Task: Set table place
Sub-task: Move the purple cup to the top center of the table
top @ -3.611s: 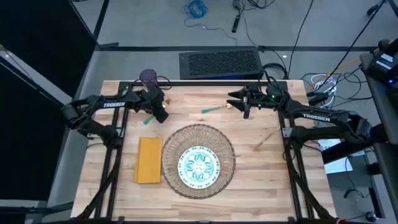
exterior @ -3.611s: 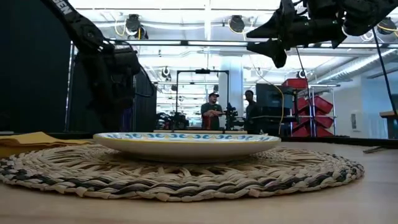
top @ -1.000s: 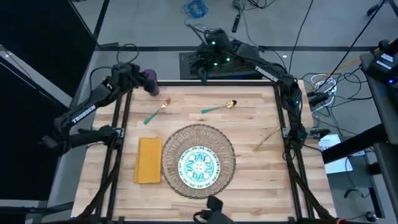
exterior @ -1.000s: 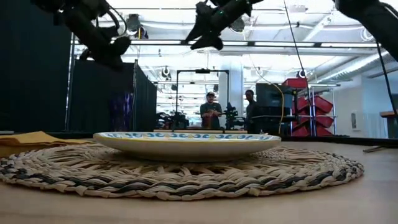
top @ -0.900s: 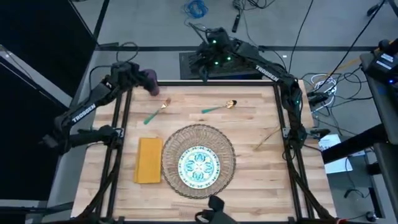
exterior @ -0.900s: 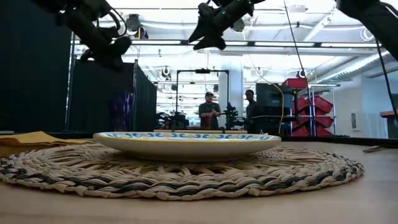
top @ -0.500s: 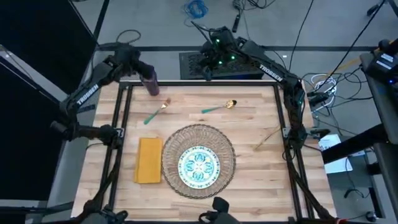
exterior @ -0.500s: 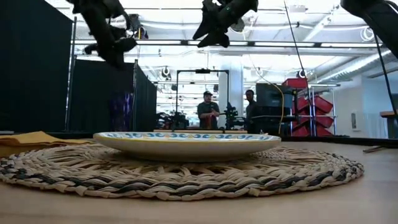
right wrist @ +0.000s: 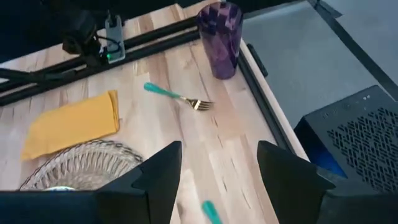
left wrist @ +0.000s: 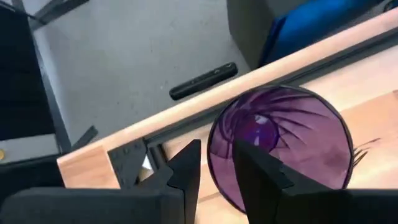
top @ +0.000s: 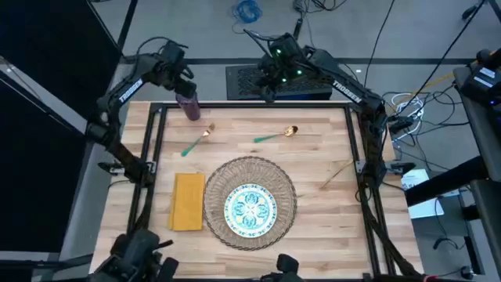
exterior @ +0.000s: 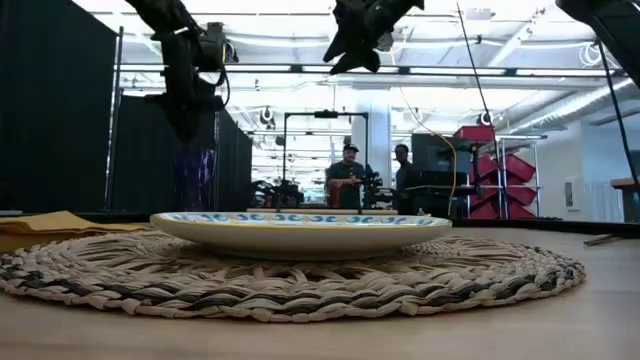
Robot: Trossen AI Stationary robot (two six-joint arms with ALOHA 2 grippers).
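Up over the surface's far left corner, the left end effector hangs narrowly open and empty above the purple cup, so I think gripping the cup comes next, while the right end effector waits wide open, also empty.

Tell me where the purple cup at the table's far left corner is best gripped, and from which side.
Probably by its side wall, near the rim. The tall, ribbed purple plastic cup stands upright with its mouth open upward, so one finger could go inside and one outside. The left hand hovers above its rim, so coming straight down suits.

overhead down, low level, wrists share cup
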